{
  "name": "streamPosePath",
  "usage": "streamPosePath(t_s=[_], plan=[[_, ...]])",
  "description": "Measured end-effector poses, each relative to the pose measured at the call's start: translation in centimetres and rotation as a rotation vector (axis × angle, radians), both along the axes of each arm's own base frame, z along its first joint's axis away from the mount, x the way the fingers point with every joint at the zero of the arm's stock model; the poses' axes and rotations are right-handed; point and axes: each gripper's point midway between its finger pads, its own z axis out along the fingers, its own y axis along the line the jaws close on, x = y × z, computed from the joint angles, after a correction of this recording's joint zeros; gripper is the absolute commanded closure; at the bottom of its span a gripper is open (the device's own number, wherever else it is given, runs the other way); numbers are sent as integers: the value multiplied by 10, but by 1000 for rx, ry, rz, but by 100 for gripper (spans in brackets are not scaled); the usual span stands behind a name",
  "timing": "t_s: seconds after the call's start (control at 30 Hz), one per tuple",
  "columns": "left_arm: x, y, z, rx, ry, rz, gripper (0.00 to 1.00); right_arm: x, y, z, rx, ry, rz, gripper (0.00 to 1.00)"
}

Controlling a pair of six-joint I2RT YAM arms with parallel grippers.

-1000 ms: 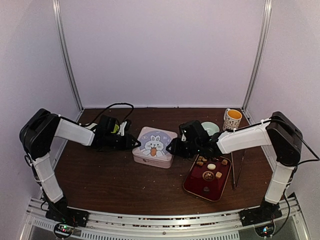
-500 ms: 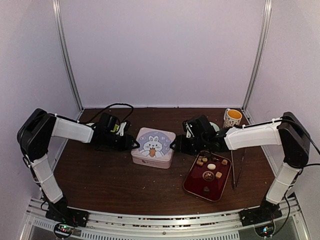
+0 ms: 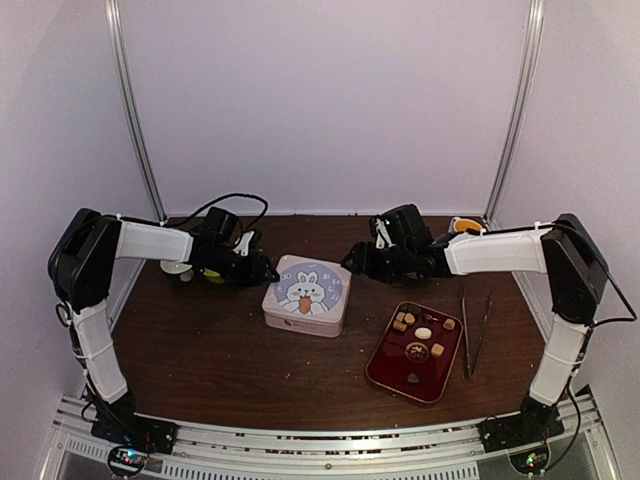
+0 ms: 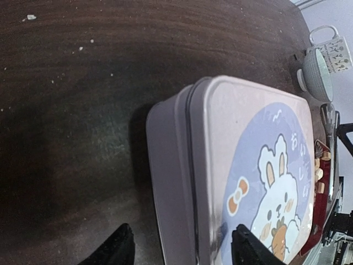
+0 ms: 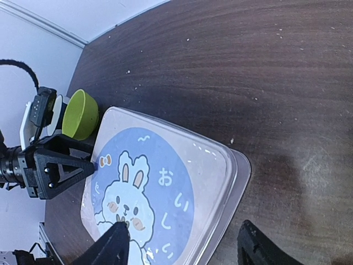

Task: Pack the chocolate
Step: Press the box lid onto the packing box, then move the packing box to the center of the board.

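Note:
The chocolate point(image 3: 421, 334), several small tan, cream and dark pieces, lies in a dark red tray point(image 3: 392, 372) at the front right. A pale tin point(image 3: 306, 294) with a blue rabbit lid stands shut mid-table. My left gripper point(image 3: 266, 274) hovers open just off the tin's left side; in the left wrist view its jaws point(image 4: 182, 251) straddle the edge of the tin point(image 4: 242, 165) without touching. My right gripper point(image 3: 350, 263) is open off the tin's back right corner, and the right wrist view shows the gripper point(image 5: 185, 245) above that corner of the tin point(image 5: 160, 182).
Metal tweezers point(image 3: 467, 335) lie right of the tray. A green bowl point(image 5: 80, 113) sits under the left arm. A pale ribbed bowl point(image 4: 318, 74) and a mug point(image 3: 463, 224) stand at the back right. Crumbs dot the dark wooden table point(image 3: 220, 350).
Both grippers have opened and drawn away from the tin's sides toward the back of the table. The tin rests where it was.

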Motion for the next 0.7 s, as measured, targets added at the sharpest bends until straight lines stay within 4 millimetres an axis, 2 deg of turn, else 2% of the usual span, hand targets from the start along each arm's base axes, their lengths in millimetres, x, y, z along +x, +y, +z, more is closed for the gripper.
streamPosePath(t_s=[0.07,0.13,0.37,0.7], plan=[[6,-3,-1,-7,-1,-5,37,8,6,-2,19,5,10,18],[9,-7,-4,-15,5,-13,37,17,11,-7,34,15,13,14],[18,-15,-8,-56,11,-32,38,37,25,-33,54,60,25,13],[32,-25,-10,-113,21,-47,41,63,41,-33,117,54,59,16]])
